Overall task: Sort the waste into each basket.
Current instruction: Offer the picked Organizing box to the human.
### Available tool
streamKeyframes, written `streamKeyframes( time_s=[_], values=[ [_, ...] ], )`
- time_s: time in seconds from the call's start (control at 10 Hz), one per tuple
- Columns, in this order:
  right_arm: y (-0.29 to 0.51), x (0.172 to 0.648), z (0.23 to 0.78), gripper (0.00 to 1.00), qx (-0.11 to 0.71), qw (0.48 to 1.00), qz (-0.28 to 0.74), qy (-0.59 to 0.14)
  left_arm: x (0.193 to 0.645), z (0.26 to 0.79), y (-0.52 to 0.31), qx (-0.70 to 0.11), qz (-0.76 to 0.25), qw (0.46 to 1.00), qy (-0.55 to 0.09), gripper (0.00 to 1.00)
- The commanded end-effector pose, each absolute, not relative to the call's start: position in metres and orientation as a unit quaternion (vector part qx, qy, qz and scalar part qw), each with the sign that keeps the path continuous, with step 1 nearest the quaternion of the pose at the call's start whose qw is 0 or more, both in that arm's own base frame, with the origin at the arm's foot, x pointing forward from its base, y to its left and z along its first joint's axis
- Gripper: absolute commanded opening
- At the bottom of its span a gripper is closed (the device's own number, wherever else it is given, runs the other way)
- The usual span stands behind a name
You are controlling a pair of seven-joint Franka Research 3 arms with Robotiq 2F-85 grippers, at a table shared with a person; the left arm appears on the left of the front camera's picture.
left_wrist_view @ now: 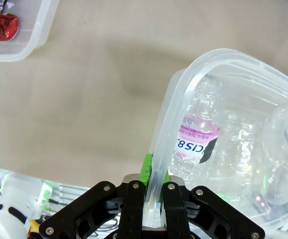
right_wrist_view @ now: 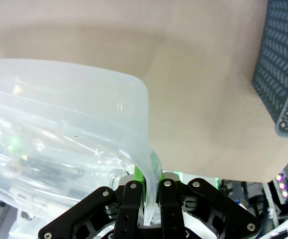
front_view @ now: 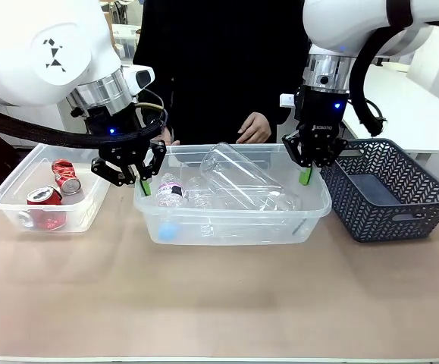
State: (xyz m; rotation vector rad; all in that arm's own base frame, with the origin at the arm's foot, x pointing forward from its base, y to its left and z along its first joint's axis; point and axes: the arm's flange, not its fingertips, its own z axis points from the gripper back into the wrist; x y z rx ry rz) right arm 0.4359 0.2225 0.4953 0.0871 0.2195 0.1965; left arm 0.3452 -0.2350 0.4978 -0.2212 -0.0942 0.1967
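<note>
Left hand (front_view: 145, 184) and right hand (front_view: 307, 173) each clenched opposite end rims of the centre-frame bottle basket (front_view: 234, 227), long axis spanning left-right between them.

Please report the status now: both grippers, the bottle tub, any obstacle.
Left gripper shut on middle tub left rim. Right gripper shut on its right rim. Plastic bottles inside. Dark lattice basket close beside.

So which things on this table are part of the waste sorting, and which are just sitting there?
Part of the job:
- red cans in the left clear tub
- clear bottles in the middle clear tub
- left gripper and right gripper, each clamped on an end rim of the middle clear tub

Just lying about:
- dark grey lattice basket, beside the middle clear tub
</note>
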Motion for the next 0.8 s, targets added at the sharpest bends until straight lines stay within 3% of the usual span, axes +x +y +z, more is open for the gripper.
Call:
streamKeyframes(
  time_s=[0.0,0.3,0.4,0.7],
  values=[
    [0.219,0.432,0.499,0.02,0.046,0.987,0.102,0.113,0.347,0.496,-0.228,-0.109,0.113,0.986,-0.053,0.00],
    [0.219,0.432,0.499,0.02,0.046,0.987,0.102,0.113,0.347,0.496,-0.228,-0.109,0.113,0.986,-0.053,0.00],
    [0.223,0.436,0.495,0.05,0.043,0.988,0.098,0.109,0.345,0.498,-0.235,-0.110,0.098,0.988,-0.047,0.05],
    [0.244,0.536,0.489,0.05,0.062,0.987,0.086,0.121,0.447,0.502,-0.245,-0.105,0.068,0.992,-0.031,0.05]
  ],
)
